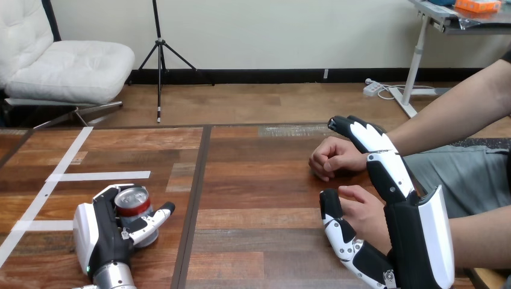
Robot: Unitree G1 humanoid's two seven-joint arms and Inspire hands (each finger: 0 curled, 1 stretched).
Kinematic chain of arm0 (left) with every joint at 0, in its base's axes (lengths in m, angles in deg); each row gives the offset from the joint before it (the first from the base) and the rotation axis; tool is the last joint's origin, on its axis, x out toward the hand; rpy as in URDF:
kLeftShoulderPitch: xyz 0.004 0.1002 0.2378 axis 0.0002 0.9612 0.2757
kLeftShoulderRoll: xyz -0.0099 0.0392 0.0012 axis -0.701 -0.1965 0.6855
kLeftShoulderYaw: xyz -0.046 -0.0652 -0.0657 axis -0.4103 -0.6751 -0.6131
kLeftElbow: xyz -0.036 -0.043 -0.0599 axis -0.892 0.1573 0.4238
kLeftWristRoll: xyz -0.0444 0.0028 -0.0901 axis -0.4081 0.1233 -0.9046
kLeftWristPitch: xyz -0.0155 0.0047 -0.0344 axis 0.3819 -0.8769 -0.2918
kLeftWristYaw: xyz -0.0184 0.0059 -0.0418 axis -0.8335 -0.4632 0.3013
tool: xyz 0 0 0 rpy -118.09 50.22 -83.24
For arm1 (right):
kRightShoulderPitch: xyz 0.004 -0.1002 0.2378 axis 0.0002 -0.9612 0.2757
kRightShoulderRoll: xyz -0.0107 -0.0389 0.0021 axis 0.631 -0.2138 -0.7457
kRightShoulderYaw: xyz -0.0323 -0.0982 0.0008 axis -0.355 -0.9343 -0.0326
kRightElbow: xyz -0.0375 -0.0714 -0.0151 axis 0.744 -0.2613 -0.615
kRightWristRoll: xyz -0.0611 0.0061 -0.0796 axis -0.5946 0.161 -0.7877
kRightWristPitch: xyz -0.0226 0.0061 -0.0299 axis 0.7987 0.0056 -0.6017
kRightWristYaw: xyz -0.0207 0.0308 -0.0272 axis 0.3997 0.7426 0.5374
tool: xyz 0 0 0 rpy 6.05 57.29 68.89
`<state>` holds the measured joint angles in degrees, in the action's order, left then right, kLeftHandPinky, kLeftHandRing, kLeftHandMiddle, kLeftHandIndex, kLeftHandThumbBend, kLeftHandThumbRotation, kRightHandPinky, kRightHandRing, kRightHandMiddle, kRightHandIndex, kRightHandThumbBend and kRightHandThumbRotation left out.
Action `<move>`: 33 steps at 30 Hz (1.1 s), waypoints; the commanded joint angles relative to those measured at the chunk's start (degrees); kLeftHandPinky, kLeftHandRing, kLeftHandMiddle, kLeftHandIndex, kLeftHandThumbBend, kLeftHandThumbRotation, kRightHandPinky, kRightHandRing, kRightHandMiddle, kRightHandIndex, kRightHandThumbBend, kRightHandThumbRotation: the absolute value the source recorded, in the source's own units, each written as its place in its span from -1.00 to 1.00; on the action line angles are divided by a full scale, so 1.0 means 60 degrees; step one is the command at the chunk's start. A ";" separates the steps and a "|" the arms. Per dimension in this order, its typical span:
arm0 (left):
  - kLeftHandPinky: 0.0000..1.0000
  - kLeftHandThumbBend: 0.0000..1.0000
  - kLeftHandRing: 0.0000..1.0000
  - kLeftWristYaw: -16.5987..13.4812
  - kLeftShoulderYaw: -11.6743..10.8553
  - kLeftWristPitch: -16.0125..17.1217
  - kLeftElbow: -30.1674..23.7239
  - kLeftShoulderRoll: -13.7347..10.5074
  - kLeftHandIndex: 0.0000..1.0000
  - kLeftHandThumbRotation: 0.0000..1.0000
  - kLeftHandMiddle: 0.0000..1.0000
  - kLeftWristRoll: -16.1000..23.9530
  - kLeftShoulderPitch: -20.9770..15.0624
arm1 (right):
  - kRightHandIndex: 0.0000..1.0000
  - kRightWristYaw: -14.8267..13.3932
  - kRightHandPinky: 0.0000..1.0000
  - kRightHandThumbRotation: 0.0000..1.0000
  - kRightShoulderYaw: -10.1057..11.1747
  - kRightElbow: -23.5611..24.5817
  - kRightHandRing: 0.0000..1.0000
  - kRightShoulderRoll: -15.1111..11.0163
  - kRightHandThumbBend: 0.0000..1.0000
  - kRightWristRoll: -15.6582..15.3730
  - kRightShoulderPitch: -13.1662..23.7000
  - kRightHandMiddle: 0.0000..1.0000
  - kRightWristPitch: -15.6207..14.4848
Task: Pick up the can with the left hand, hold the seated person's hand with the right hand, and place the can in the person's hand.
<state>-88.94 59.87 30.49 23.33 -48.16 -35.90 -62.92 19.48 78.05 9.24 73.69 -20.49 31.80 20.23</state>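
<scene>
Gripping the can [132, 200], the left hand [101, 233] rests on the table [259, 198].

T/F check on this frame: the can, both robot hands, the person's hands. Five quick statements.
1. The left robot hand has its fingers curled round the can. True.
2. The can lies on its side. False: it is upright, top facing up.
3. The person's upper hand holds the can. False: the can is far to that hand's left, in the left robot hand.
4. The person's lower hand lies between the thumb and fingers of the right robot hand. True.
5. The right robot hand is balled into a fist. False: its fingers are extended.
</scene>
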 commanded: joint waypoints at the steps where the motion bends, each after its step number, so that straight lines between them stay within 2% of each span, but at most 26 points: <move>1: -0.31 0.51 -0.24 0.0055 0.0137 0.0061 0.0298 -0.0167 -0.06 -1.00 -0.13 0.0020 -0.0434 | 0.69 0.0020 0.90 -0.81 0.0017 0.0446 0.81 -0.0009 -0.56 0.0059 0.0302 0.75 -0.0064; 15: -0.34 0.52 -0.25 0.0248 0.0168 0.0199 0.0340 -0.0162 -0.10 -1.00 -0.13 -0.0052 -0.0400 | 0.69 -0.0088 0.95 -0.77 0.0062 0.0508 0.82 0.0029 -0.57 -0.0132 0.0265 0.76 -0.0114; 33: -0.34 0.53 -0.24 0.0200 0.0210 0.0657 0.0181 -0.0118 -0.12 -1.00 -0.13 -0.0150 -0.0270 | 0.70 0.0092 1.00 -0.76 -0.0071 0.0376 0.84 -0.0042 -0.55 0.0360 0.0299 0.77 -0.0020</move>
<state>-88.16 60.78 32.61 24.90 -48.80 -36.43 -63.28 19.74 77.83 9.37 73.72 -19.88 31.62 19.66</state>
